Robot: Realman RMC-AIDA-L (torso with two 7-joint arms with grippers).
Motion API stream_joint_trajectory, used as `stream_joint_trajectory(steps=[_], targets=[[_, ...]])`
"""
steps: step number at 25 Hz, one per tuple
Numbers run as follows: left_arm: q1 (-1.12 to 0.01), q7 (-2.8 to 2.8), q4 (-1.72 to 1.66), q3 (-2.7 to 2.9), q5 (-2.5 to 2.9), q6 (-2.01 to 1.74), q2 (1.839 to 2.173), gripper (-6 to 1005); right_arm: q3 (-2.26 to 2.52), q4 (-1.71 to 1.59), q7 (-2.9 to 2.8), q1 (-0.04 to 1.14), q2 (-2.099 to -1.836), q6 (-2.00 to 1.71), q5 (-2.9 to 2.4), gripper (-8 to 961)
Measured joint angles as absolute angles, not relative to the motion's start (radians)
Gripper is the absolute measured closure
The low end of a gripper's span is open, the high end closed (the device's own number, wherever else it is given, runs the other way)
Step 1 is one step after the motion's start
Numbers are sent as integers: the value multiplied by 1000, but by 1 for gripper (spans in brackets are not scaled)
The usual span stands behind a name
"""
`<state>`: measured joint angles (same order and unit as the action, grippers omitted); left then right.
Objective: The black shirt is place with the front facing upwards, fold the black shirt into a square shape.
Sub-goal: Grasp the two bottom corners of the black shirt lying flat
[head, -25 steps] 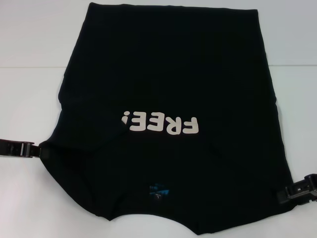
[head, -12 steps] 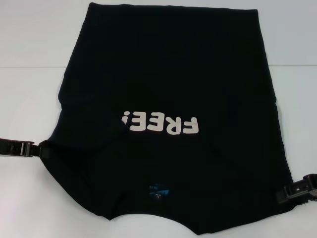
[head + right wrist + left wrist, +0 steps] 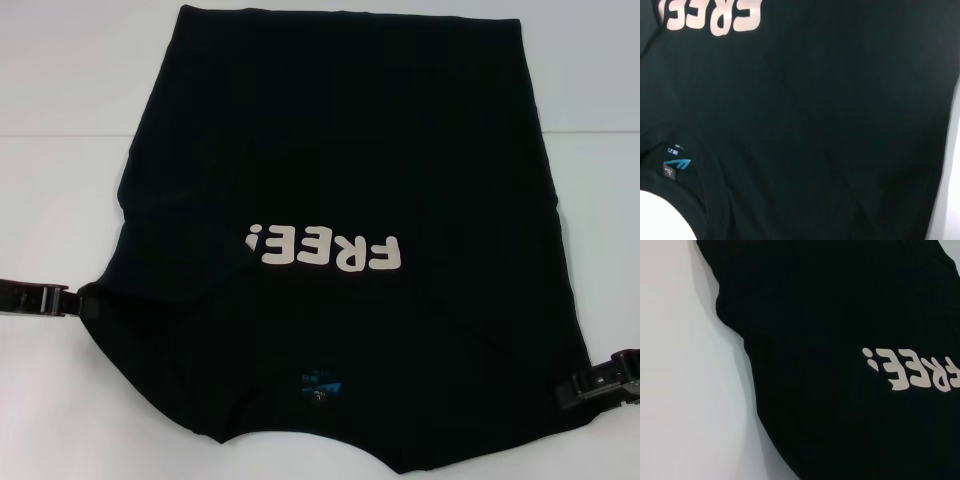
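Observation:
The black shirt (image 3: 340, 150) lies flat on the white table (image 3: 60, 120), front up, collar towards me. Its white "FREE!" lettering (image 3: 325, 250) reads upside down, and the small blue neck label (image 3: 320, 382) sits near the front edge. Both sleeves seem tucked in, so the sides run nearly straight. My left gripper (image 3: 72, 301) is low at the shirt's left edge, touching the cloth. My right gripper (image 3: 572, 392) is at the shirt's lower right edge. The left wrist view shows the shirt (image 3: 840, 315) with its left edge. In the right wrist view are the shirt (image 3: 830, 125) and the label (image 3: 676, 164).
Bare white table surrounds the shirt to the left, right and far side. The shirt's collar edge ends just inside the bottom of the head view.
My right gripper has stayed still at the shirt's right edge. The left gripper and the shirt have not visibly moved.

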<state>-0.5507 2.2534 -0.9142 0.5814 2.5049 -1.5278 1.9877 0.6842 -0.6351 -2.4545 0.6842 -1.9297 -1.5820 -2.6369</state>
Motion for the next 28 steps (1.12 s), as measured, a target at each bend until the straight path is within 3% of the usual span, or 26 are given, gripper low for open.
stream_joint_trajectory(steps=[21, 28], targets=[[-546, 2252, -914, 581, 2504, -1527, 1988, 982, 693, -634, -2460, 683, -1931, -1583, -2624, 149], [-549, 2252, -914, 581, 2503, -1527, 1988, 982, 683, -634, -2453, 678, -1919, -1612, -2583, 149]])
